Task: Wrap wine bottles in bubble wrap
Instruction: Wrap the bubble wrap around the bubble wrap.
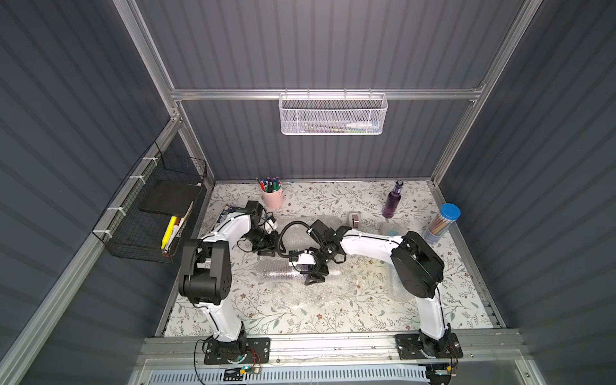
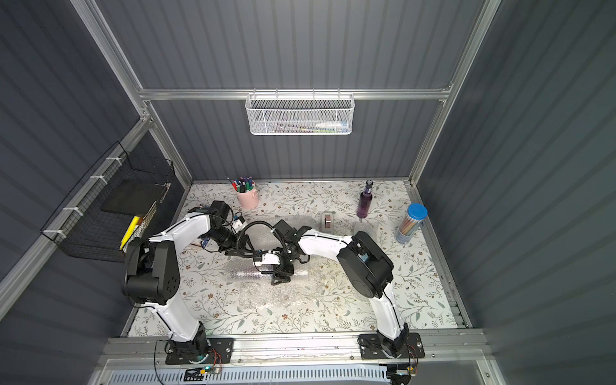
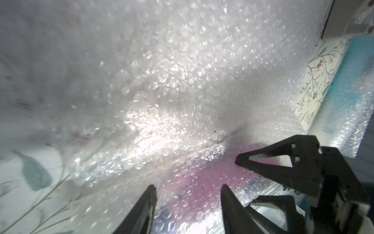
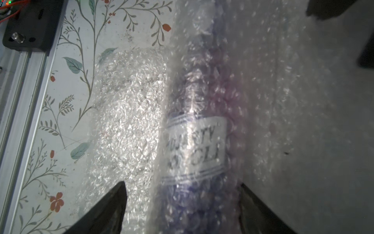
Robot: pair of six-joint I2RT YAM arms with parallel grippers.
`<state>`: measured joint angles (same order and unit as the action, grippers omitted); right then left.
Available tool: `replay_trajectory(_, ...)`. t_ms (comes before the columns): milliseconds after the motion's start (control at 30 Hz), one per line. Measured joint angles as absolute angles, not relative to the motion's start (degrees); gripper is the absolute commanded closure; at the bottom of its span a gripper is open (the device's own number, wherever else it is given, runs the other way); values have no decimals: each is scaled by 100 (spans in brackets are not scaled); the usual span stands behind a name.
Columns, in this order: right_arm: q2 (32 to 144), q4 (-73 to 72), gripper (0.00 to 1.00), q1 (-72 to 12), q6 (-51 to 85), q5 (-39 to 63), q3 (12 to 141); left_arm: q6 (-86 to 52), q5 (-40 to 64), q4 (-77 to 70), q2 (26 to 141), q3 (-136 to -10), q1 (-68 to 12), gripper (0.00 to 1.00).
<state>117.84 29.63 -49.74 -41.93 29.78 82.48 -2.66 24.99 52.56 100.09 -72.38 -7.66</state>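
Note:
A purple wine bottle (image 4: 196, 145) with a white label lies on its side, rolled in bubble wrap (image 1: 283, 274), mid-table in both top views. My right gripper (image 1: 315, 278) (image 4: 181, 188) points down over the roll, open, with a finger on each side of it. My left gripper (image 1: 266, 252) (image 3: 188, 188) is open just behind the roll, with the wrapped purple glass showing between its fingers. A second purple bottle (image 1: 393, 200) (image 2: 366, 200) stands bare at the back right. A flat sheet of bubble wrap (image 1: 300, 295) lies in front of the roll. A blue shape inside bubble wrap (image 3: 348, 85) shows in the left wrist view.
A pink cup of markers (image 1: 272, 196) stands at the back left, a grey tape dispenser (image 1: 355, 220) behind the grippers, a blue-lidded pencil tube (image 1: 441, 223) at the right edge. A black wire basket (image 1: 156, 216) hangs on the left wall and a white mesh basket (image 1: 333, 113) on the back wall.

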Motion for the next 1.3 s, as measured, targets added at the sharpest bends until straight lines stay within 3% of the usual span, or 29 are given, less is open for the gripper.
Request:
replay_trajectory(233,12171,3277,43,-5024,-3940,2895,8676,-102,1940,5284,8611,-7275,-740,24)
replay_trajectory(333,12210,3395,44,-5017,-3826,3026,8729,152,1780,5238,8047,-7065,-740,20)
replay_trajectory(567,12320,3629,47,-4856,-3583,3675,8737,1249,1428,5142,6995,-6143,-740,24)
replay_trajectory(767,12567,3953,46,-4611,-3533,4379,8884,2493,1356,5251,6184,-5564,-757,22)
replay_trajectory(933,12855,4477,47,-4482,-3649,4762,9207,3944,2123,5406,5769,-5188,-978,4)
replay_trajectory(1100,13144,4939,47,-4405,-3774,5026,9572,5129,2720,5105,5551,-4705,-1275,1)
replay_trajectory(1300,13290,5196,47,-4351,-3887,5190,9736,5970,2447,4257,6001,-4230,-2279,1)
